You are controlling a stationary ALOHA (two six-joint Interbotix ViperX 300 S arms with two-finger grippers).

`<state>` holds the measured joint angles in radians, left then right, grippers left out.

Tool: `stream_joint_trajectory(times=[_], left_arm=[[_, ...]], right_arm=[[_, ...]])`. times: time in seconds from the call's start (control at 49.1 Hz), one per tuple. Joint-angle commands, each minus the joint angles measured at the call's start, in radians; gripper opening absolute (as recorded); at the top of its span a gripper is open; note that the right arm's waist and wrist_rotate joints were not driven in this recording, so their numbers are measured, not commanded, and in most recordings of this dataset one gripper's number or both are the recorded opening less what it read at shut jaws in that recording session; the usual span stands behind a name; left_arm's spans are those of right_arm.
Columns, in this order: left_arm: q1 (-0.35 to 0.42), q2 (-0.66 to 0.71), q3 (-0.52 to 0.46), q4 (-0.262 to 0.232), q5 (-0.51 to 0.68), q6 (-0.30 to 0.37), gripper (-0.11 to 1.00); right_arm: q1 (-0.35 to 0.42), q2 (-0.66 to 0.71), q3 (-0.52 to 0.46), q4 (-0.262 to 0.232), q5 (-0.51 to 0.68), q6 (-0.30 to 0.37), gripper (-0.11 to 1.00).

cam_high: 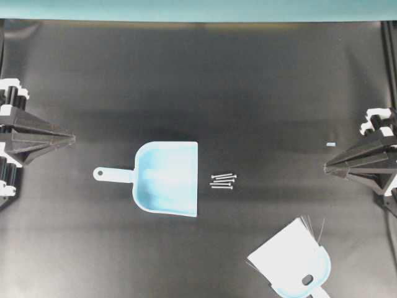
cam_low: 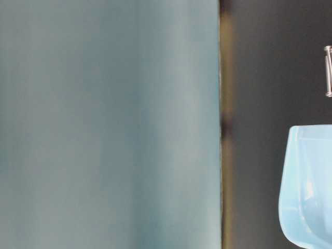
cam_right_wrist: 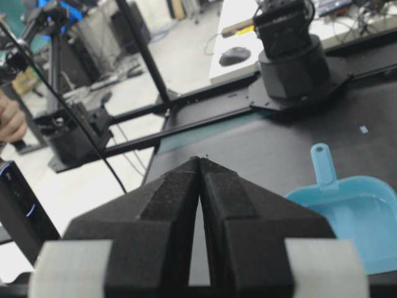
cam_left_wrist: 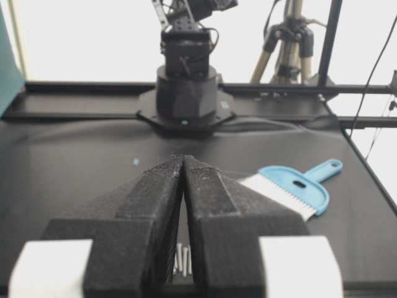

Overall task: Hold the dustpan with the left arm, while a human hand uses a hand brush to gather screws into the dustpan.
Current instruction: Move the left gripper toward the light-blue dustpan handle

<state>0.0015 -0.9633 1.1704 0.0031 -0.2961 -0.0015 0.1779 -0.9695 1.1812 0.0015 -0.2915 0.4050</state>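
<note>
Dustpan place: the dustpan [cam_high: 169, 178] lies flat at the table's centre, untouched.
From left gripper [cam_high: 72, 138]: toward four o'clock, handle end nearest; right gripper [cam_high: 327, 166] farther.
Long axis: nine to three; mouth faces three, toward the screws [cam_high: 223, 180].
Jaws: both pressed together, empty.

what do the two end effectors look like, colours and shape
Both match. The left end effector and the right end effector each have two black, rough, foam-like fingers that taper to a narrow wedge tip. Behind the fingers, white plastic blocks flank the black parts, clearest in the wrist views. In the left wrist view the other arm's base is a black, round-shouldered column with thin black cables above it.
</note>
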Motion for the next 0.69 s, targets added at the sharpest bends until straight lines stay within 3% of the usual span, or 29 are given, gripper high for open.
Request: stream_joint_trajectory(times=[0.0, 0.081, 0.265, 0.448, 0.672], left_arm=[[-0.005, 0.015, -0.008, 0.041, 0.029, -0.003, 0.06], [-0.006, 0.025, -0.009, 0.041, 0.064, -0.006, 0.00], [0.000, 0.054, -0.015, 0.040, 0.149, -0.018, 0.00], [0.011, 0.184, -0.038, 0.041, 0.324, -0.021, 0.00], [0.012, 0.367, -0.091, 0.041, 0.410, -0.005, 0.00]], right_arm=[[0.000, 0.006, -0.003, -0.003, -0.003, 0.000, 0.04], [0.000, 0.000, 0.014, -0.003, 0.015, -0.002, 0.00], [0.000, -0.037, 0.046, -0.003, 0.115, 0.000, 0.00], [0.000, -0.100, 0.114, 0.011, 0.199, -0.002, 0.00], [0.000, -0.152, 0.161, 0.026, 0.304, -0.002, 0.00]])
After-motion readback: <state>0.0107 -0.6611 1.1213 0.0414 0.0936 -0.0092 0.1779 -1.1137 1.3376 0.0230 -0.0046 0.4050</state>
